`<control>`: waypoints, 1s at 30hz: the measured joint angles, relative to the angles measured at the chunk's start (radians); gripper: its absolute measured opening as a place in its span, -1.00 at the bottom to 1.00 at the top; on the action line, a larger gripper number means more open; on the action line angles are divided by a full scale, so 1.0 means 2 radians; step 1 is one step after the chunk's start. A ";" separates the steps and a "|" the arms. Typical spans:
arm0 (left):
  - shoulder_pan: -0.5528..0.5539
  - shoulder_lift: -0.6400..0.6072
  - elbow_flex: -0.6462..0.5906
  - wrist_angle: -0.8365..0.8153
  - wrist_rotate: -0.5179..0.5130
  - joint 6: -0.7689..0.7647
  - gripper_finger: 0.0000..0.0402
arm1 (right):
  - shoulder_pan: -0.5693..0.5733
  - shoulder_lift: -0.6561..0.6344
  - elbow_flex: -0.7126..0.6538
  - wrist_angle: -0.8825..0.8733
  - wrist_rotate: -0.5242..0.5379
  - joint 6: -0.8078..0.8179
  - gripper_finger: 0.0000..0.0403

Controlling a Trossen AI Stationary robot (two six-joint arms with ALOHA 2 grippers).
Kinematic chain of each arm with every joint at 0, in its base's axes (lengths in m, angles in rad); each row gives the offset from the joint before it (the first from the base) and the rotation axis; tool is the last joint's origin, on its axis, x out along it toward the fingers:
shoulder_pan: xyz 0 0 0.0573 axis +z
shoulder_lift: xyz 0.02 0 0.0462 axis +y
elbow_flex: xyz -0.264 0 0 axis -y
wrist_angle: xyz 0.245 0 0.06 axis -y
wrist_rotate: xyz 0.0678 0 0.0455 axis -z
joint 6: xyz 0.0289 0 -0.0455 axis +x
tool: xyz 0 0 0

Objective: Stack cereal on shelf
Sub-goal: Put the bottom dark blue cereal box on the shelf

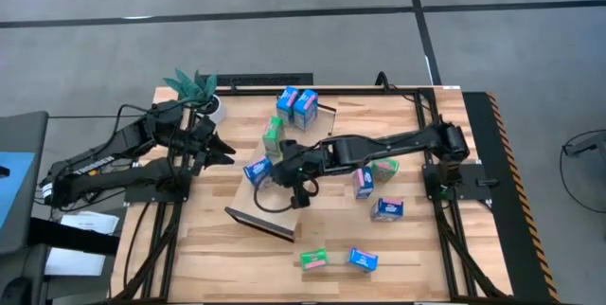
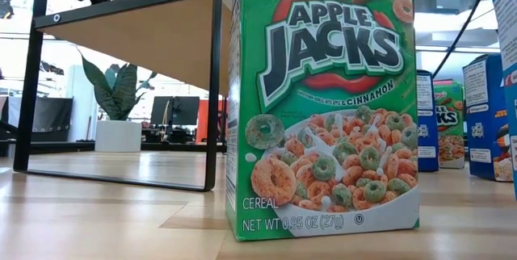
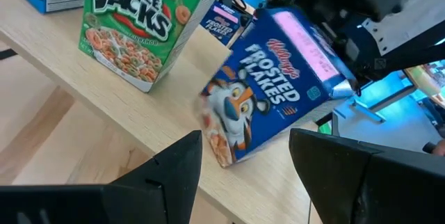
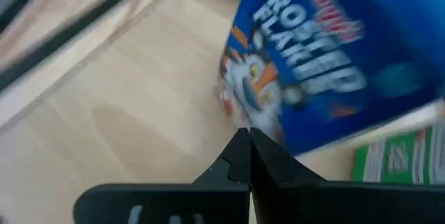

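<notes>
Tilting on the shelf (image 1: 248,196), a blue Frosted Flakes carton (image 1: 258,170) sat just beyond the right gripper (image 4: 243,156), whose fingers were pressed shut on nothing; the left gripper (image 3: 243,165) gaped nearby; motion blur hid any contact

Grey floor (image 1: 284,2) crossed by dark lines surrounds the slatted wooden tabletop (image 1: 417,248). On it, a leafy plant (image 2: 117,90) stands in a white planter (image 2: 118,136) near dark monitors (image 2: 176,111), under bright ceiling lights.
</notes>
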 joint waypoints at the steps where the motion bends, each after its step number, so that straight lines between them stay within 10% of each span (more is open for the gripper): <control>1: 0.000 0.000 0.000 0.001 0.000 0.000 0.02 | 0.000 0.000 0.000 0.004 0.000 0.001 -0.93; 30: 0.000 0.049 0.000 0.053 0.030 0.011 0.03 | -0.020 0.000 0.000 0.004 0.015 -0.005 -0.94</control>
